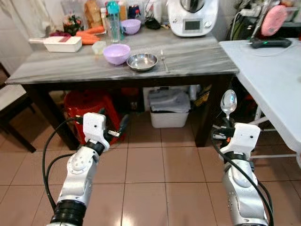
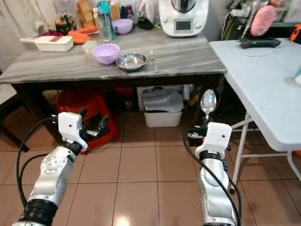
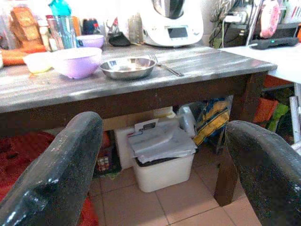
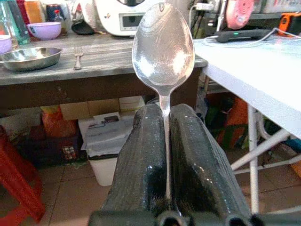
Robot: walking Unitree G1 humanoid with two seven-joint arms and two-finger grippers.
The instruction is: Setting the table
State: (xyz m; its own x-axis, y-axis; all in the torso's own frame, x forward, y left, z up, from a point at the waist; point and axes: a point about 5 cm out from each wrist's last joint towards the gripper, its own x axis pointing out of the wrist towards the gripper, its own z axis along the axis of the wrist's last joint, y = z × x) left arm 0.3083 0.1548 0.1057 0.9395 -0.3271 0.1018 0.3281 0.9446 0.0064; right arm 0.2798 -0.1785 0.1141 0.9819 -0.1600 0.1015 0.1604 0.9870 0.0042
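- The grey surface (image 1: pixel 197 59) is being seen ahead, carrying a purple bowl (image 1: pixel 116 53), a steel bowl (image 1: pixel 142 61) just beside it, and a fork (image 1: pixel 164 60) right of the steel bowl.
- The left pincer (image 1: pixel 121 126) is being held before the surface, its fingers (image 3: pixel 51 174) spread wide with nothing between them.
- A spoon (image 4: pixel 163 49) is being gripped level by the closed right pincer (image 4: pixel 167 141), bowl end forward, before the surface edge and a little higher than it.
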